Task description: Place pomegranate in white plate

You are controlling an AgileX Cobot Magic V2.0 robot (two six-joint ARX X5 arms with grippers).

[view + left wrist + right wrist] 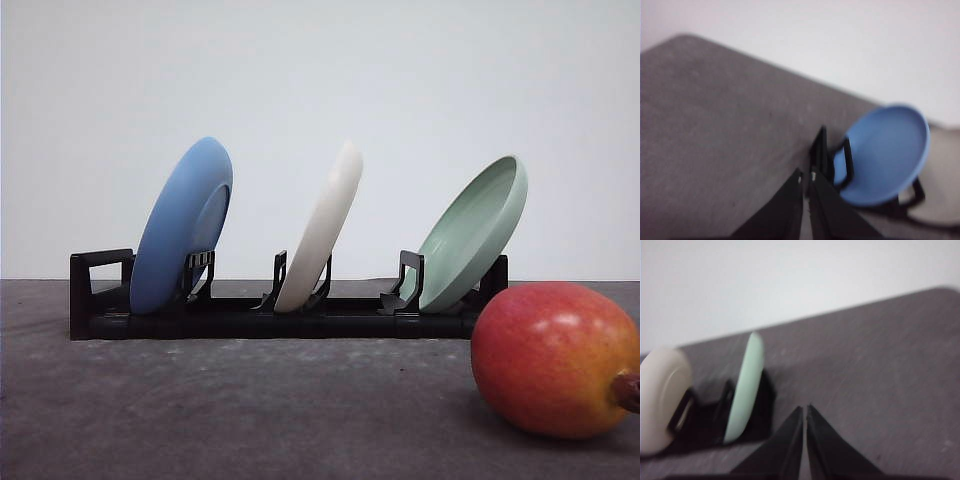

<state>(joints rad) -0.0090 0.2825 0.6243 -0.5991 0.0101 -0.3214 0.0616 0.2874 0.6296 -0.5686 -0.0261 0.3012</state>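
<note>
**Pomegranate loose on the table, white plate parked upright in the rack**

Lying free at about 4 o'clock in the front view: the pomegranate point(553, 358), resting on the grey table point(200, 410), dark crown nub turned to 3 o'clock, nothing gripping it. Standing on edge beyond it, in a black dish rack point(95, 300): blue plate point(180, 228) at 9 o'clock, white plate point(322, 232) in the middle slot, pale green plate point(470, 235) at 3 o'clock, each tilted toward 1 o'clock and propped by the rack's uprights. Hence no flat surface yet to receive fruit; probably a matter of lifting the white plate out and laying it down first, since a round fruit would roll straight off a tilted dish.

Left gripper point(806, 176) with fingertips drawn together, clamping nothing, aimed near the rack end beside the blue plate. Right gripper point(804, 410) likewise pressed closed and empty, pointing at bare table just beside the green plate, the white plate at 9 o'clock of it. Both views blurred. Task apparently at its very start.
</note>
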